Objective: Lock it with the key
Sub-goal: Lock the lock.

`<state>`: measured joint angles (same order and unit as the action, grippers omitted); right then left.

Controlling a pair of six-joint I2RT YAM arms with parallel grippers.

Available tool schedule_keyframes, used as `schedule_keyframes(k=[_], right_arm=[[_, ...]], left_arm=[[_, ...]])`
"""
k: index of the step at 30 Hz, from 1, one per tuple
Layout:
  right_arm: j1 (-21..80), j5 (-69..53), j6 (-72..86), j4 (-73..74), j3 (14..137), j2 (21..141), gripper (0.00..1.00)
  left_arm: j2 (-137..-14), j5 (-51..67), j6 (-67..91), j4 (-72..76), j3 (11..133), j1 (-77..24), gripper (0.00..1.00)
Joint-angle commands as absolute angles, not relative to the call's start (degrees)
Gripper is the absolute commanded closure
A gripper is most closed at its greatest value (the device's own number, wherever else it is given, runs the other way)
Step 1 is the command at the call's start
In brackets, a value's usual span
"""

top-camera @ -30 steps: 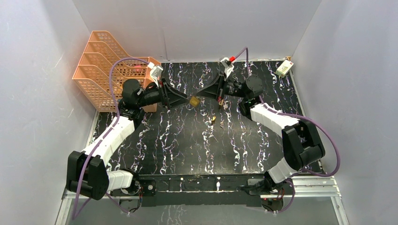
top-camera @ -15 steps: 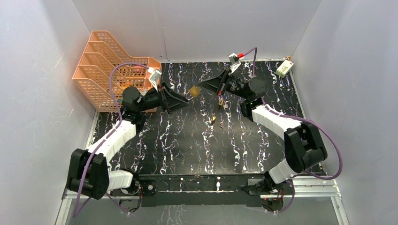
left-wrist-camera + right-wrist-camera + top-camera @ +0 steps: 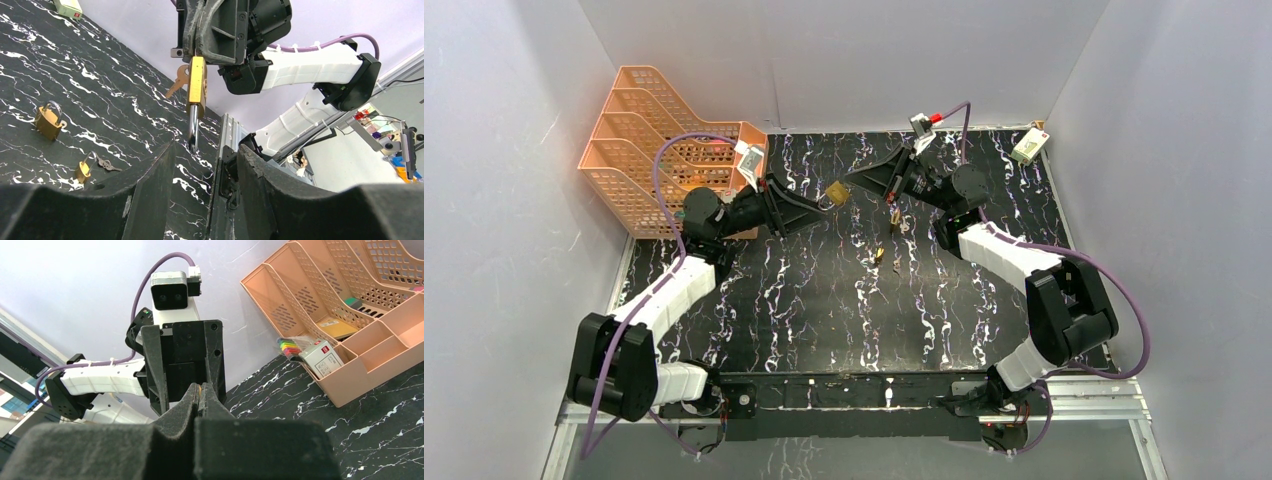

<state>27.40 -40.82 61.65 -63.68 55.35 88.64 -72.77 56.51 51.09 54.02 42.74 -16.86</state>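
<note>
My right gripper (image 3: 848,186) is shut on a key in a brass padlock (image 3: 836,193) and holds it in the air above the back middle of the table. In the left wrist view the padlock (image 3: 196,80) hangs with its steel shackle (image 3: 192,131) pointing down and another key (image 3: 176,83) sticking out beside it. My left gripper (image 3: 818,204) is open and empty, just left of the padlock and not touching it; its fingers (image 3: 145,200) frame the shackle from below. In the right wrist view only a thin brass edge (image 3: 200,388) shows between the shut jaws.
Two more small padlocks lie on the black marbled table (image 3: 824,300), one (image 3: 893,215) by the right arm and one with keys (image 3: 877,255) nearer. An orange tray stack (image 3: 654,130) stands at the back left. A white box (image 3: 1028,147) sits at the back right.
The two grippers met at the padlock a second ago. The right gripper then carried it up and toward the back, and the left gripper barely moved and is now closing.
</note>
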Motion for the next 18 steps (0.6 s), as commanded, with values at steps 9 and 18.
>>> schedule_keyframes(k=[9,18], right_arm=[[27.17,-40.4,62.02,-68.47,58.0,88.13,1.0],[27.25,-40.87,61.96,-68.73,57.84,88.41,1.0]], left_arm=[[-73.56,55.34,52.15,58.35,43.99,-16.61,0.64],[-74.42,54.96,53.24,59.94,44.47,-16.6,0.64]])
